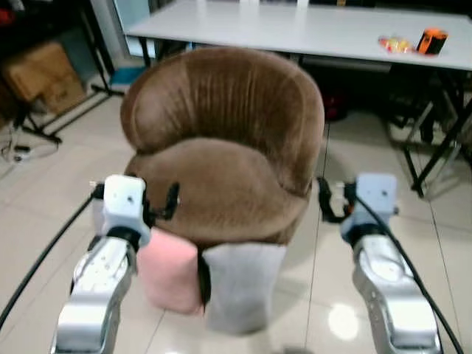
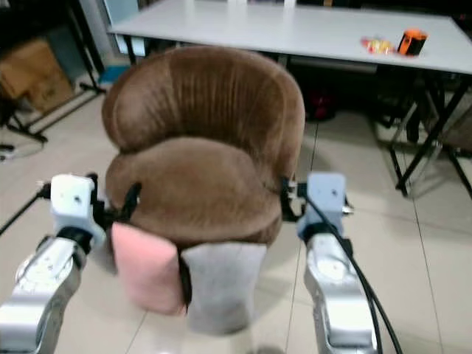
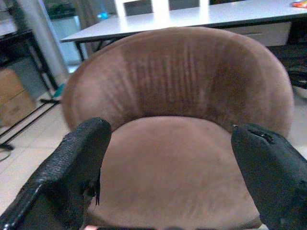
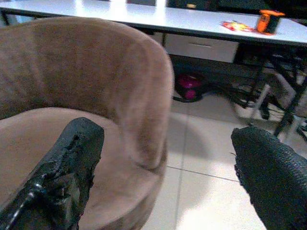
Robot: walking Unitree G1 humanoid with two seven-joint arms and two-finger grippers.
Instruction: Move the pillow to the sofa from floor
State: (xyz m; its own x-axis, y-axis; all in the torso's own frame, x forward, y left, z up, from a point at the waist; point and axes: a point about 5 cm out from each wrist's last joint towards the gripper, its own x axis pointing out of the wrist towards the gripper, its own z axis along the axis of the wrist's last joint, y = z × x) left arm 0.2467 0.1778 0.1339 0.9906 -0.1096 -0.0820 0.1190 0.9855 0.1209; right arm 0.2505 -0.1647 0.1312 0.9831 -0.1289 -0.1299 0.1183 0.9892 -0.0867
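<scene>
A pink pillow (image 1: 171, 269) and a grey pillow (image 1: 240, 284) stand on the tiled floor, leaning side by side against the front of a round brown sofa chair (image 1: 221, 147). The chair's seat is bare. My left gripper (image 1: 136, 190) is raised at the chair's front left, just above the pink pillow, open with nothing between its fingers (image 3: 79, 163). Over the chair's front right edge my right gripper (image 1: 361, 195) hovers, also open and holding nothing; one of its fingers (image 4: 67, 167) is over the seat, the other over the floor.
A long white table (image 1: 310, 33) stands behind the chair, with an orange object (image 1: 432, 40) on its right end. Black table legs (image 1: 435, 140) cross at the right. Cardboard boxes (image 1: 40, 74) and cables lie at the far left.
</scene>
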